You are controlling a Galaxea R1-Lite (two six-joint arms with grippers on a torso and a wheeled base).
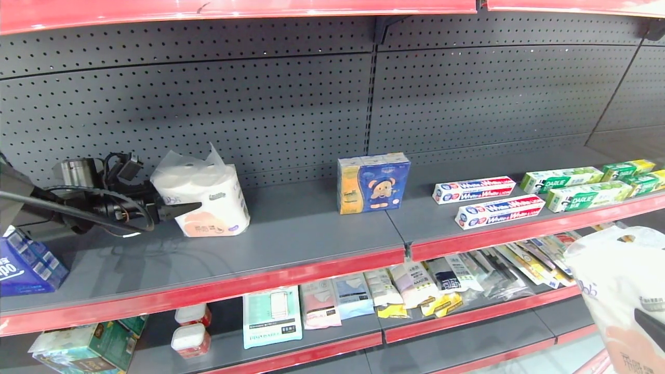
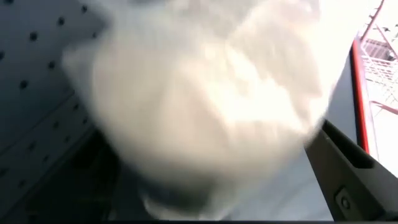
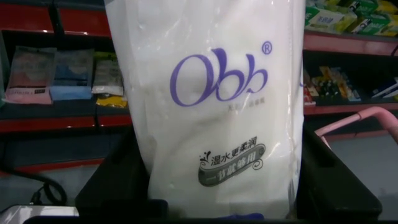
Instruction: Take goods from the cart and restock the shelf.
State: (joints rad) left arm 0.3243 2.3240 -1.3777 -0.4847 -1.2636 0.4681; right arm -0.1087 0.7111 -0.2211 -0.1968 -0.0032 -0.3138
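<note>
Head view | left fingers open at shelved roll pack | right fingers clamp second pack

Left pincer at roll pack on shelf; second pack gripped in right pincer; tissue box mid-shelf.

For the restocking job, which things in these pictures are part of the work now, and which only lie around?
In the job: left gripper at the standing roll pack; right gripper shut on the held roll pack; grey shelf.
Just lying there: bear tissue pack; toothpaste boxes; blue pack; flat sachets.
</note>
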